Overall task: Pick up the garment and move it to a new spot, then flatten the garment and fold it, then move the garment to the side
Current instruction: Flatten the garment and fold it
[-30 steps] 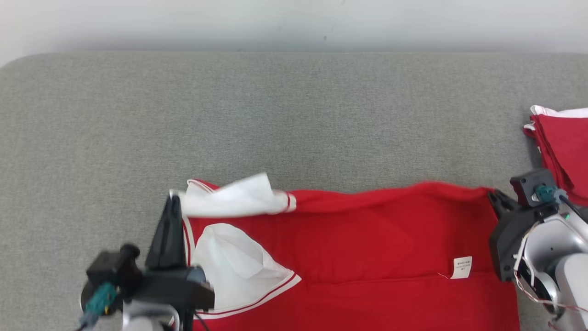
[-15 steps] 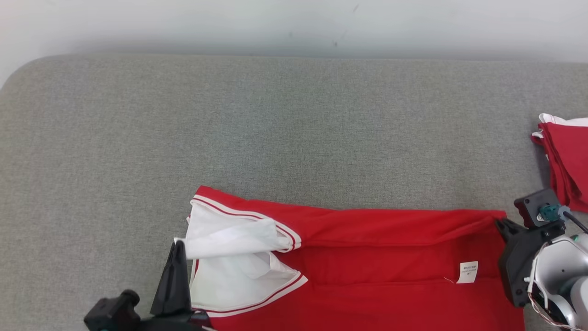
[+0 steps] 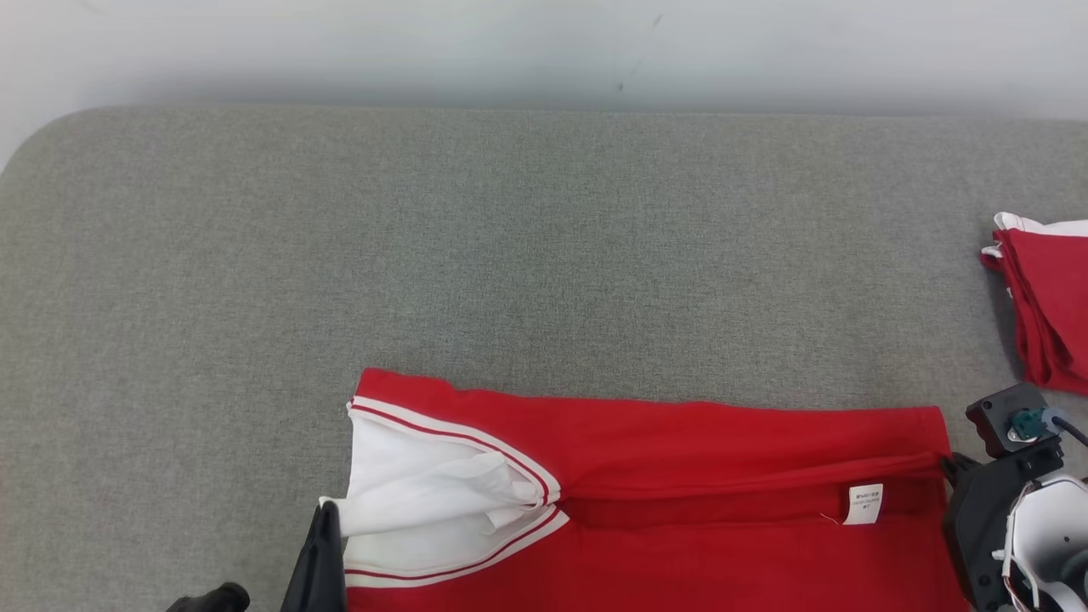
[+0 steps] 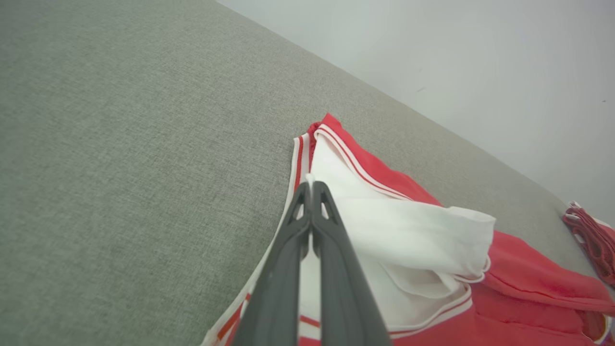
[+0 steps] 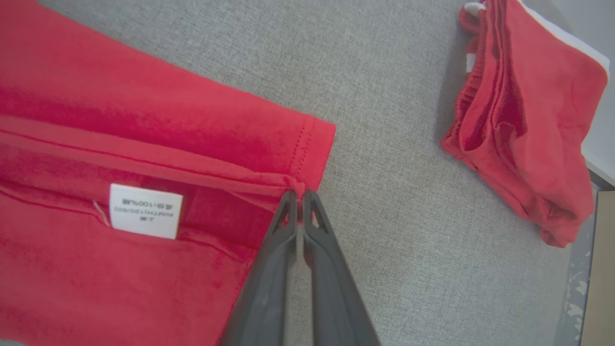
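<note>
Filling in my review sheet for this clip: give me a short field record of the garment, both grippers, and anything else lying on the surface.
surface: grey surface, fabric-covered
garment: red garment, lying with its far edge folded over lengthwise; care label facing up
left gripper: shut on the edge of the white sleeve
right gripper: shut on the garment's hem corner
other items: folded red pile at the right, apart from the garment

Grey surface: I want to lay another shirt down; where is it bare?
Bare: the stretch between the wall and the red garment, and left of its white end. Crowded: the right edge, by the folded red pile.
</note>
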